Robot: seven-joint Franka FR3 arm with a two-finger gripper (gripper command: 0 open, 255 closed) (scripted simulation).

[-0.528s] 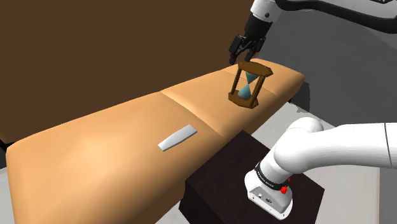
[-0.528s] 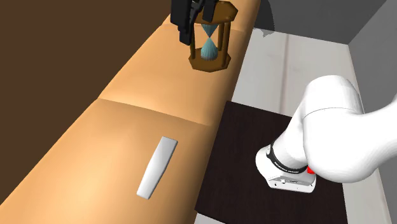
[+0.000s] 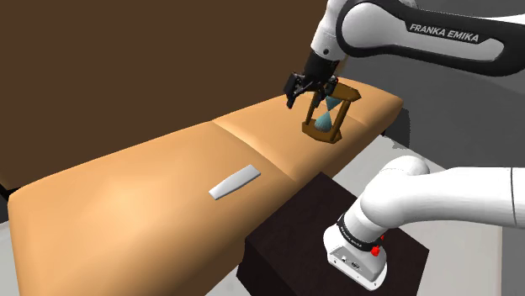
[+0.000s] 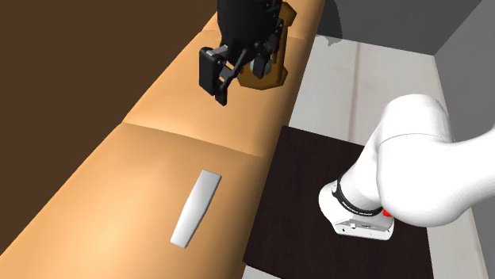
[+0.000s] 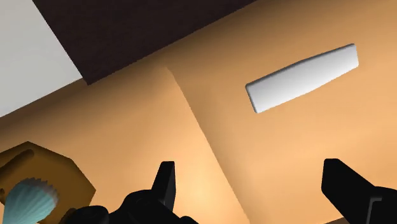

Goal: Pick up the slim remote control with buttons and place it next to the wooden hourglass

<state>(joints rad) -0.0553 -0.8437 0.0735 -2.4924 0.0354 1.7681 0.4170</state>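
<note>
So the gripper (image 3: 294,92) has swung off the wooden hourglass (image 3: 331,113) at the shoulder view's upper right, heading left toward the slim remote (image 3: 235,182). That's lying untouched mid-frame on the tan bench (image 3: 126,193). Jaws are wide and empty, so I'd say the reach has only just started.

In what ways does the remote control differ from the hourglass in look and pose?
The remote control is flat, plain grey-white and lies down; the hourglass is tall, brown-framed with blue-green bulbs and stands upright. Both rest on the orange padded bench, well apart.
</note>
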